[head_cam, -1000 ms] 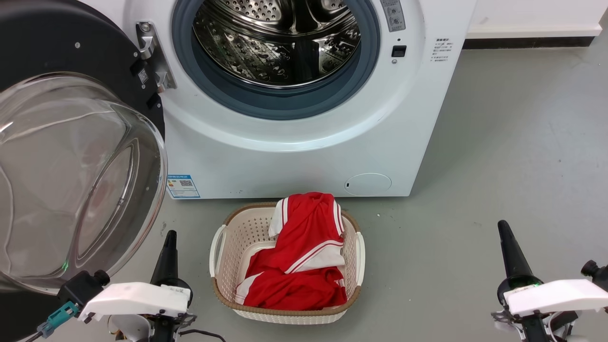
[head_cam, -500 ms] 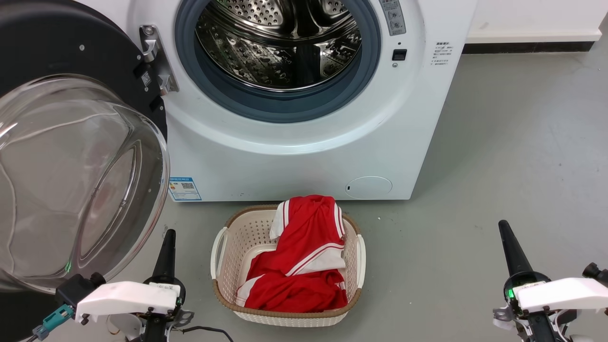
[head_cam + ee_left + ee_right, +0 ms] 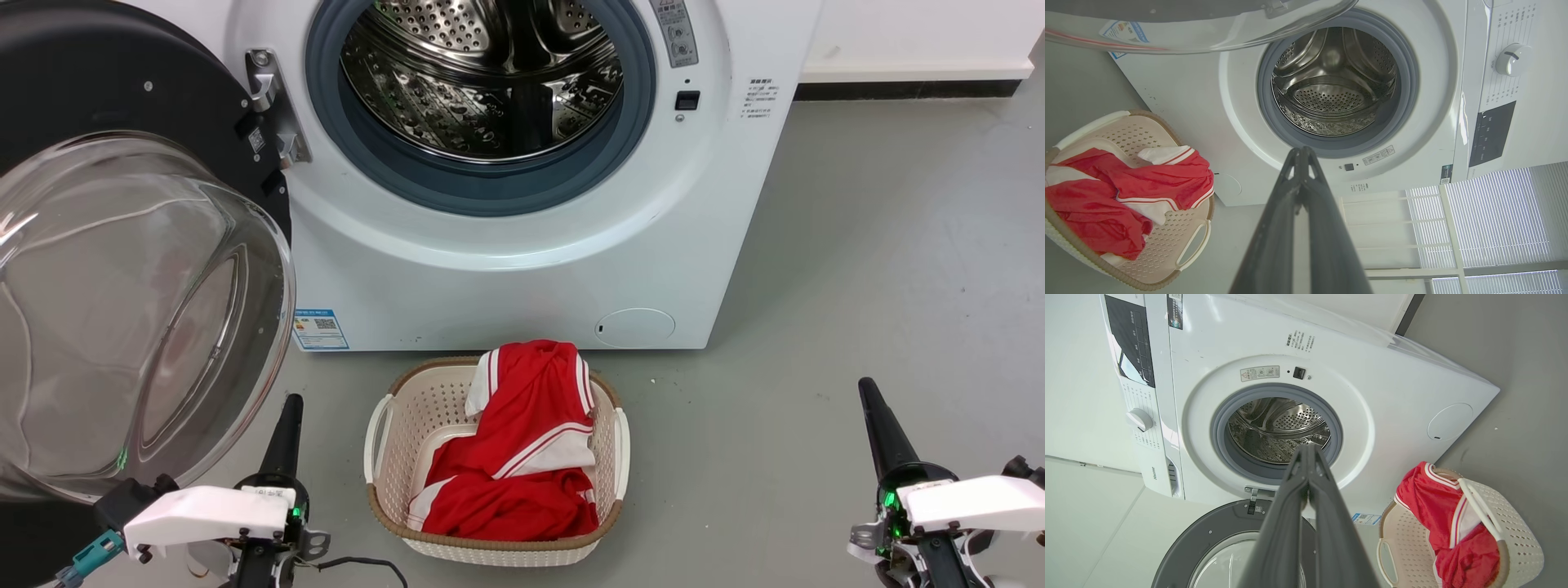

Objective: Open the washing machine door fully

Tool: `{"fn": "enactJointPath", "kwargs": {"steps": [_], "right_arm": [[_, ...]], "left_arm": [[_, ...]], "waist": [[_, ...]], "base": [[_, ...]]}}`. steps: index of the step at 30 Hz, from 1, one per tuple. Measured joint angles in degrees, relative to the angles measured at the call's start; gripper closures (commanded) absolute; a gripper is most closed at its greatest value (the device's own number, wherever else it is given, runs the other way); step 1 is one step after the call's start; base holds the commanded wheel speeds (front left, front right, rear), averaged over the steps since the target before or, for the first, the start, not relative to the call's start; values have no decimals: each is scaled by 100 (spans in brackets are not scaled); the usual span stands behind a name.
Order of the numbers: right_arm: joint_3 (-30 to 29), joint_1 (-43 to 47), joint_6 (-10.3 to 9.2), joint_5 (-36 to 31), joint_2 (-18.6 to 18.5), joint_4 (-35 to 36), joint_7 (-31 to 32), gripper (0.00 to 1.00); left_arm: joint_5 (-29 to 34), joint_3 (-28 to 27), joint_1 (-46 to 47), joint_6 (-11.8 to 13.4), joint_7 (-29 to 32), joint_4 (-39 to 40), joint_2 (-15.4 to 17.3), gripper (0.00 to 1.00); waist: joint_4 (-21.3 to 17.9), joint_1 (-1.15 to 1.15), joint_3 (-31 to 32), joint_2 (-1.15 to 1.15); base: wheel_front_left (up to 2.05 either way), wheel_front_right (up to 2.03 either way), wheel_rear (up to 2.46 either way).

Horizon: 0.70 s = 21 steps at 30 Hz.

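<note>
1. The washing machine (image 3: 522, 269) is showing its drum (image 3: 482, 73) bare; the opening is looking nearly done.
2. The washing machine door (image 3: 98, 90) is hanging upright at the machine's left. It is round, with no long axis, and its bowl (image 3: 122, 310) is facing outward.
3. The left gripper (image 3: 290, 408), fingers together and empty, is hovering before the machine; a last outward nudge may be needed.
4. The right gripper (image 3: 867, 394) is likewise pinched together, empty.

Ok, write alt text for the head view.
A white washer stands with its door swung wide left, baring the steel drum. A basket of red clothes sits on the floor before it, flanked by the shut left pincer and right pincer.
</note>
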<state>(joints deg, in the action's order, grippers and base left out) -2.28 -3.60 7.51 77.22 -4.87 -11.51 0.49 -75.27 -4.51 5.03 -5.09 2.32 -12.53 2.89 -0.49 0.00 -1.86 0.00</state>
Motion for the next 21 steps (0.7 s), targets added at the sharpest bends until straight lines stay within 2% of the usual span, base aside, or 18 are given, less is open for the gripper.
{"fn": "enactJointPath", "kwargs": {"steps": [21], "right_arm": [[-100, -118, -1, 971, 7, -140, 242, 100]], "left_arm": [[-975, -124, 48, -136, 243, -86, 0, 100]], "waist": [[26, 0, 91, 0]], "base": [[0, 0, 0]]}}
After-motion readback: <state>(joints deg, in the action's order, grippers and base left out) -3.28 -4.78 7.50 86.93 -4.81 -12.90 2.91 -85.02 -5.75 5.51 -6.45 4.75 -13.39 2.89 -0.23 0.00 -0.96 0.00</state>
